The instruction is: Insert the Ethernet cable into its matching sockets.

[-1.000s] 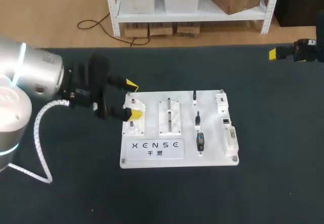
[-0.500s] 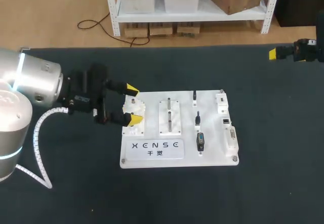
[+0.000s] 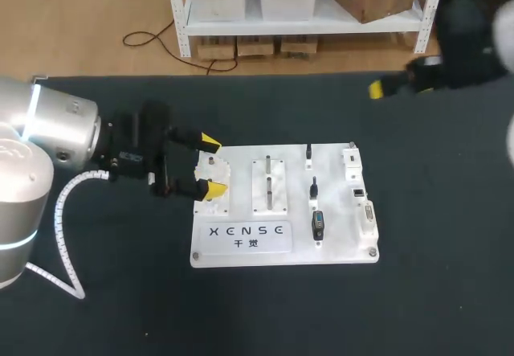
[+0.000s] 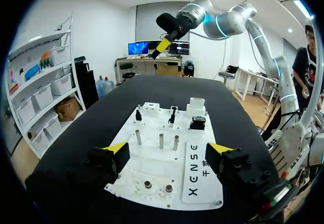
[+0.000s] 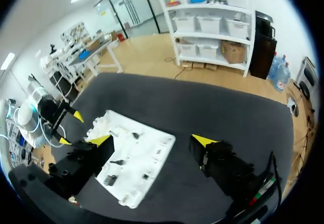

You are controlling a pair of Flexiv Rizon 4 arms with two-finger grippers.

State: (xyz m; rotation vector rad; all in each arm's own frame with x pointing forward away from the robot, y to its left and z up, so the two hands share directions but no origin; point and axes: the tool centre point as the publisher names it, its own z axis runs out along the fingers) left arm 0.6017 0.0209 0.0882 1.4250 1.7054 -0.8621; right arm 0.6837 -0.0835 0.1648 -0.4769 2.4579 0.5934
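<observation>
Your left gripper (image 3: 212,163) is over the left edge of the white board (image 3: 281,247), fingers spread above the white fixture (image 3: 212,199) there, pinching nothing. Your right gripper (image 5: 152,140) hangs above the desk's (image 3: 434,292) far edge toward the right corner, fingers spread, empty. The black connectors (image 3: 318,226) stand in the board's right half, near the sockets (image 3: 363,203) along its right edge; can't tell which is the Ethernet cable.
</observation>
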